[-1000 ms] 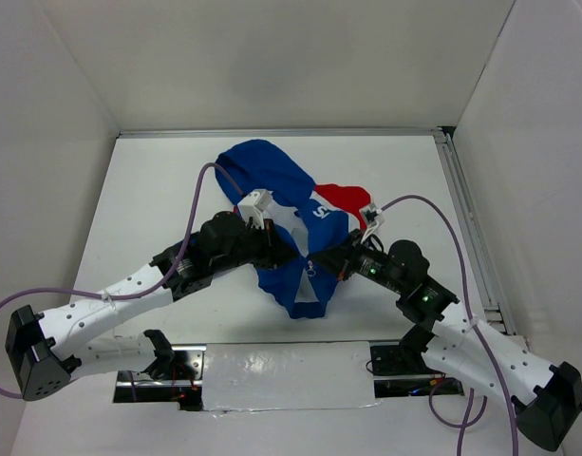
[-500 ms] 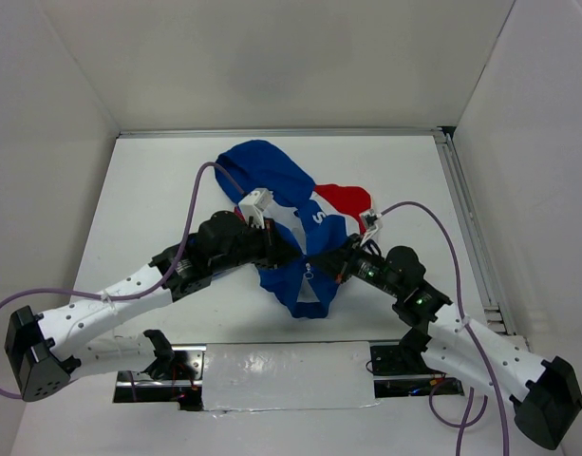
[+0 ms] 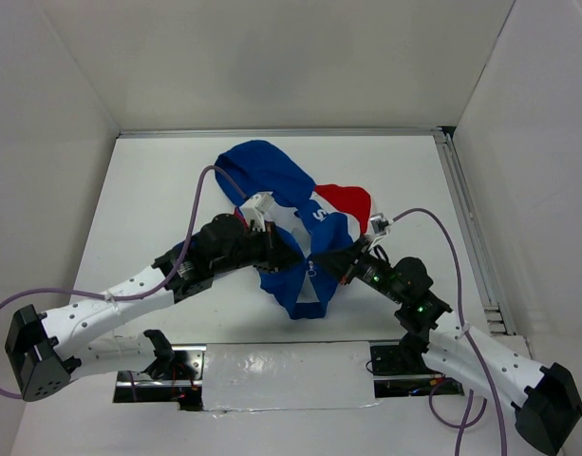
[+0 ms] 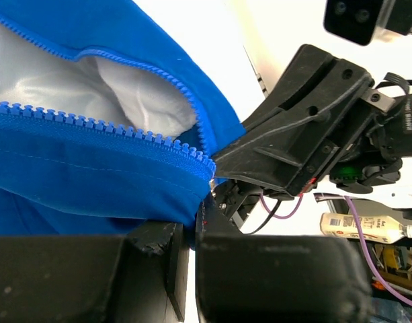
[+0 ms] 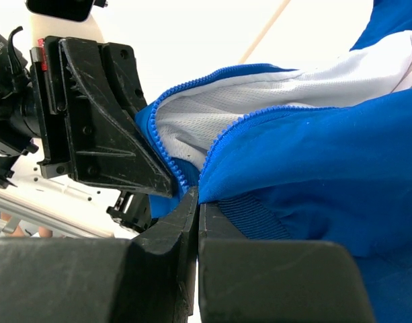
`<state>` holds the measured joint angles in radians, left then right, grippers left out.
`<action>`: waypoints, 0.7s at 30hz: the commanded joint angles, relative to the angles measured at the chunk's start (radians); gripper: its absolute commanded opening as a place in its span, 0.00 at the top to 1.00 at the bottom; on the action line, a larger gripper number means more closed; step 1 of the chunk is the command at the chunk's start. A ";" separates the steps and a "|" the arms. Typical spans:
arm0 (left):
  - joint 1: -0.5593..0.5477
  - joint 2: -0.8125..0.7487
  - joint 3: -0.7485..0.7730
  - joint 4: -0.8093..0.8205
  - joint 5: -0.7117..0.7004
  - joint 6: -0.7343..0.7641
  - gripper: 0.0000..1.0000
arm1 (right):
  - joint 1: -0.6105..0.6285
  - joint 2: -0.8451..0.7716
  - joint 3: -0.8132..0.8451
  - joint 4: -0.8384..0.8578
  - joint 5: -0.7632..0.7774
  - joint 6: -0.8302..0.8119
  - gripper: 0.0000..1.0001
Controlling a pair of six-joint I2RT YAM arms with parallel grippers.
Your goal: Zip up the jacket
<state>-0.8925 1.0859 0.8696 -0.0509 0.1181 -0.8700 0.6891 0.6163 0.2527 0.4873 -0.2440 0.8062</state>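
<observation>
The jacket [image 3: 272, 173] lies crumpled about the middle of the table [image 3: 148, 199], its royal-blue hood toward the table's far edge and its hem toward the near edge. A red panel and a white one, with white lettering on the blue beside them, show on the side of the jacket toward the table's right edge.

Both arms reach in from the table's near edge and meet at the hem end of the garment. The left gripper [image 3: 289, 255] has its fingers pressed together on a fold of blue fabric at the bottom of the front opening; in its wrist view the jacket [image 4: 91, 168] runs down into the closed left gripper [image 4: 191, 232]. The right gripper [image 3: 321, 261] sits just beside it, the two nearly touching. The right wrist view shows the right gripper [image 5: 197, 208] likewise clamped tight on the blue hem of the jacket [image 5: 313, 155].

The zipper [image 4: 91, 124] is undone: its two rows of blue teeth [image 5: 222, 141] stand apart, with the white mesh lining [image 5: 259, 101] showing between them.
</observation>
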 commanded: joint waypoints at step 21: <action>0.001 -0.014 -0.006 0.082 -0.011 -0.038 1.00 | -0.007 0.031 0.031 0.094 0.002 -0.007 1.00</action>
<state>-0.8925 1.1034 0.8661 -0.0288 0.1226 -0.8955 0.6865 0.6476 0.2527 0.5198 -0.2409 0.8104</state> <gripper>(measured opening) 0.151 0.011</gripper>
